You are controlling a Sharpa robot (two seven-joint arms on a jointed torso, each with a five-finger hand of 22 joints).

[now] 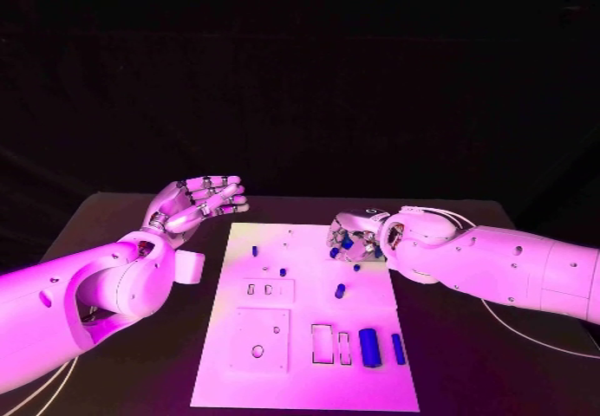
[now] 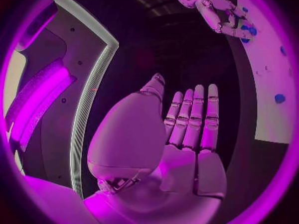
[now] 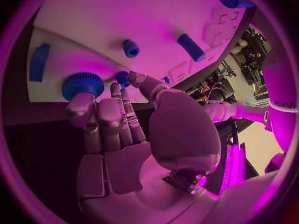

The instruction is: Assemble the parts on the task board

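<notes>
The white task board lies in the middle of the table. My right hand hovers over its far right edge. In the right wrist view the thumb and a finger are still open around a small blue peg, beside a round blue knob. My left hand is raised left of the board, palm up, fingers together and holding nothing. A thick blue cylinder and a thin blue bar lie at the board's near right. Small blue pegs stand further up.
The board has rectangular cut-outs and a square plate with a hole near its front. A white cuff on my left arm lies close to the board's left edge. Cables trail under my right arm.
</notes>
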